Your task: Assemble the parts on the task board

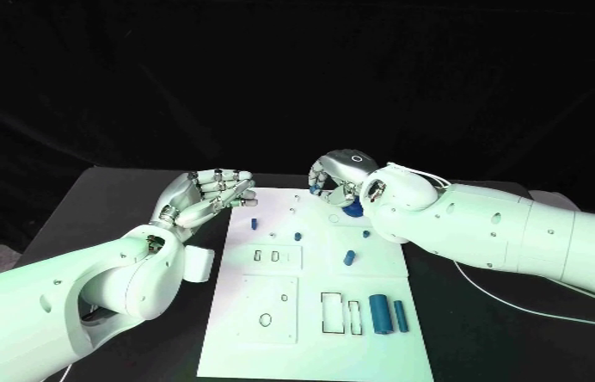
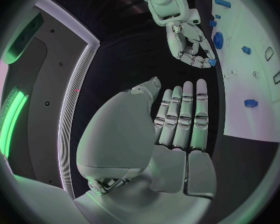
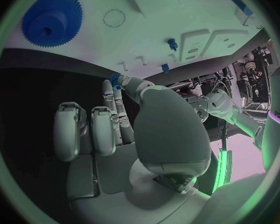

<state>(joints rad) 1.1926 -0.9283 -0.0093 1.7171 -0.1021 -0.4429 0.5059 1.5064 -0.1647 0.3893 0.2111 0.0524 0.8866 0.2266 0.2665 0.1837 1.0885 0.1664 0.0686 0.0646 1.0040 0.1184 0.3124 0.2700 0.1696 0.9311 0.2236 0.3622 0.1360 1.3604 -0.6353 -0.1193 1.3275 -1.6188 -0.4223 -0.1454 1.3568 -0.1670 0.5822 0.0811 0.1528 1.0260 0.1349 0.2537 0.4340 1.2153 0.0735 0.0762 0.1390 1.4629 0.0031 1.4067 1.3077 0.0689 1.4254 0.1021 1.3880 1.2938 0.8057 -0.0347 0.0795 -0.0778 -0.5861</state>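
Our right hand (image 1: 337,178) pinches a small blue part (image 3: 115,78) at its fingertips above the task board (image 1: 279,313), seemingly ready for insertion; our left hand (image 1: 208,196) waits alongside, fingers together, empty.

You've got a black bench (image 1: 137,184) with a dark, creased black curtain (image 1: 297,64) hanging behind its far edge, covering the whole back. Off to the side, there's a grey panel (image 2: 50,59) with a glowing green strip (image 2: 9,117).

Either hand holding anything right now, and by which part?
Right hand pinches a small blue part between its fingertips; which end it grips cannot be told. Left hand holds nothing, fingers held straight.
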